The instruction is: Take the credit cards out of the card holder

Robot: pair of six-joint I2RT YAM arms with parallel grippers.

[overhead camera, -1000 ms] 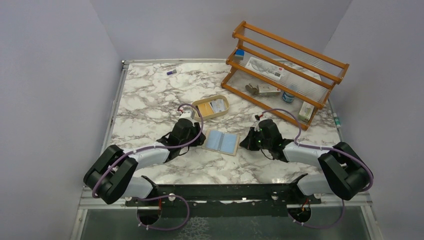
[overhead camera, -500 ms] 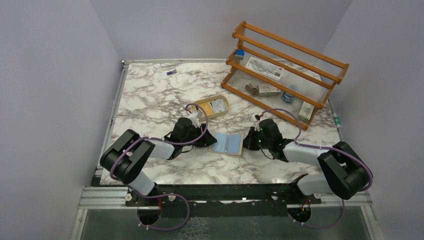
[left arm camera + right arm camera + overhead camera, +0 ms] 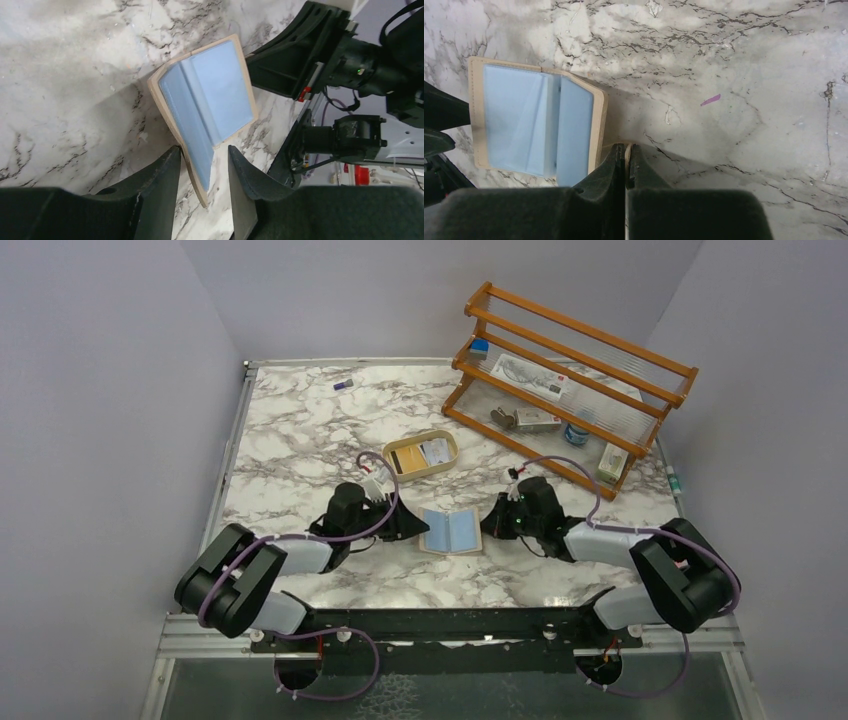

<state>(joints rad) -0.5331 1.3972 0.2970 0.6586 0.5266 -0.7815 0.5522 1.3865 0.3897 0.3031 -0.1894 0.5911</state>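
Observation:
The beige card holder (image 3: 452,531) lies spread in a shallow V on the marble, between both grippers. Its inside is pale blue (image 3: 215,95) (image 3: 536,120). No credit card pokes past the edge of the half nearest my right gripper. My left gripper (image 3: 415,528) (image 3: 204,150) is open, and the holder's raised left edge stands between its fingers, against one of them. My right gripper (image 3: 492,525) (image 3: 626,146) is shut on the holder's thin tan tab at the right edge.
An oval tan tray (image 3: 390,456) with whitish cards inside sits just behind the holder. A wooden rack (image 3: 570,390) with small items stands at the back right. A small purple object (image 3: 343,386) lies at the back left.
My left gripper has moved right, up to the holder's left edge, which now stands between its fingers. The holder has shifted slightly and folded up narrower. The right gripper has kept its hold.

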